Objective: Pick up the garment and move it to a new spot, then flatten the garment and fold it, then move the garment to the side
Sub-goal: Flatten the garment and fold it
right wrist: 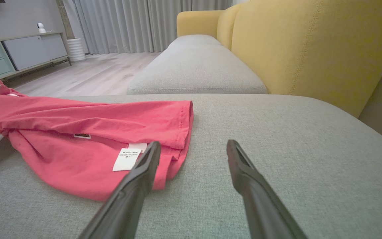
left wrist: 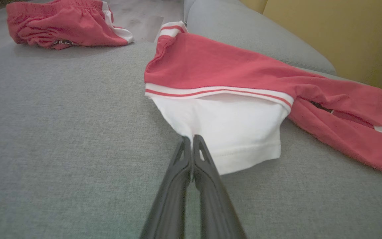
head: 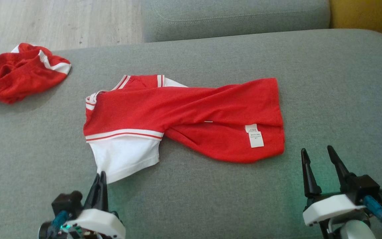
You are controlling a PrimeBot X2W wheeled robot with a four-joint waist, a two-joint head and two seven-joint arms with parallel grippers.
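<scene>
Head view: the garment (head: 184, 113), red with a white sleeve (head: 124, 159), lies twisted over itself on the grey cushion (head: 211, 199), its lower layers covered. Left gripper (head: 100, 175) is pressed closed at the sleeve's edge; whether cloth is pinched between the tips is unclear. Right gripper (head: 318, 155) stands spread wide, empty, near the hem. Label (head: 254, 136) print is unreadable.
</scene>
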